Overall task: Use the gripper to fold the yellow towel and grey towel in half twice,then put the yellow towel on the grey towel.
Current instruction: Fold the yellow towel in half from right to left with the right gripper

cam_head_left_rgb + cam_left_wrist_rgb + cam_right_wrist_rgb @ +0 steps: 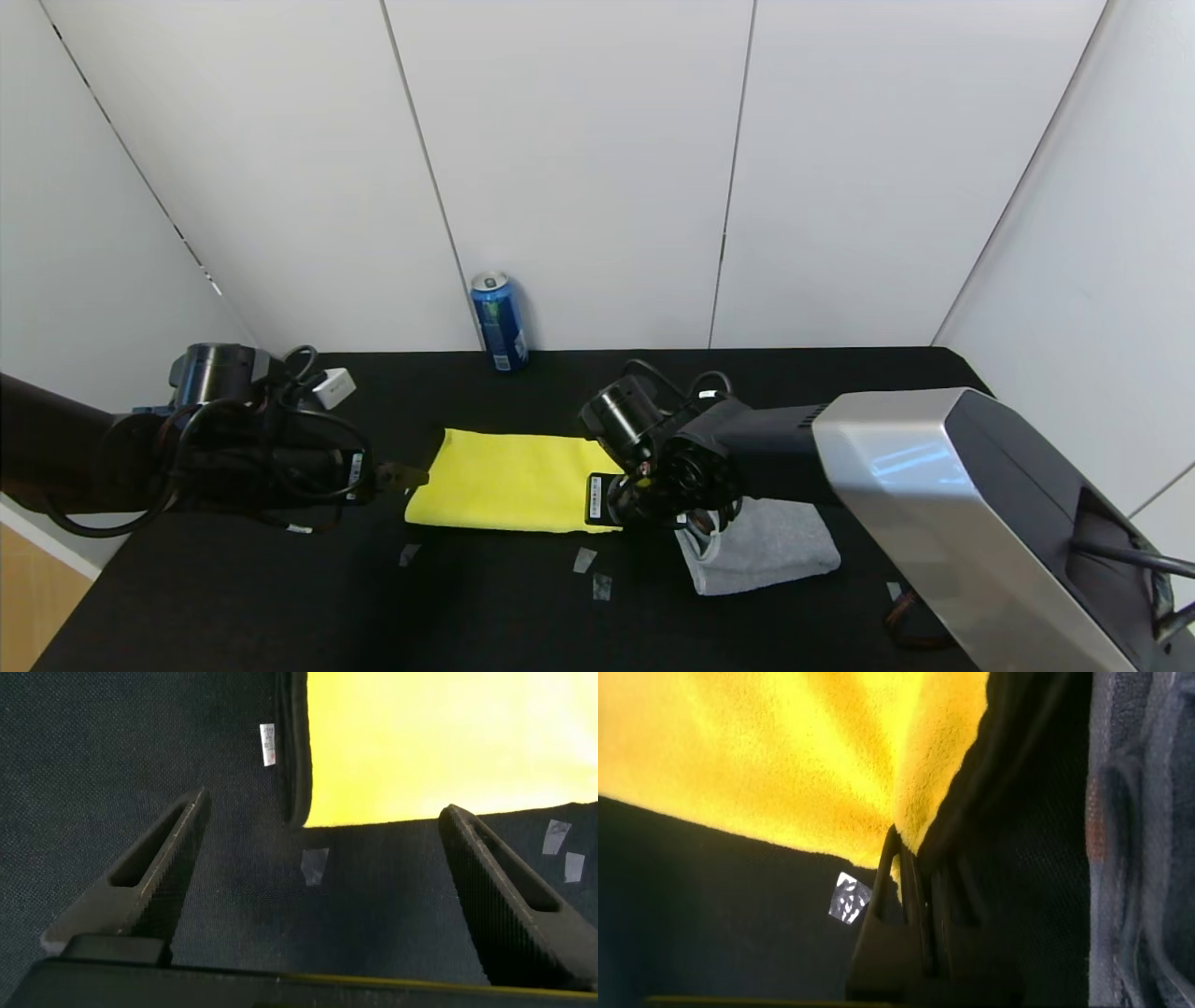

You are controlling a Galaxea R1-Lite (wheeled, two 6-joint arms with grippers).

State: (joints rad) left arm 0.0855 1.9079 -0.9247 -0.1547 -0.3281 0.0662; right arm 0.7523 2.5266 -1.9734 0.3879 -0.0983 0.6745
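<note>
Right wrist view, yellow towel point(785, 756) corner pinched

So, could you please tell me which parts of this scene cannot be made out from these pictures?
- Head view: the right gripper and the right edge of the yellow towel are hidden behind the right wrist.
- Head view: part of the grey towel is hidden under the right arm.
- Head view: the print on the blue can is too small to read.
- Left wrist view: the left gripper is cut off at the bottom edge.

soft bright yellow towel point(509, 481): plain yellow, thin black edging
folded mid-grey terry towel point(770, 551): grey, small orange patch on one edge
flat cloth-covered bench point(280, 597): black, small pale tape scraps
tall drink can point(499, 322): blue, silver top
panelled back wall point(579, 168): white, dark seams
</note>
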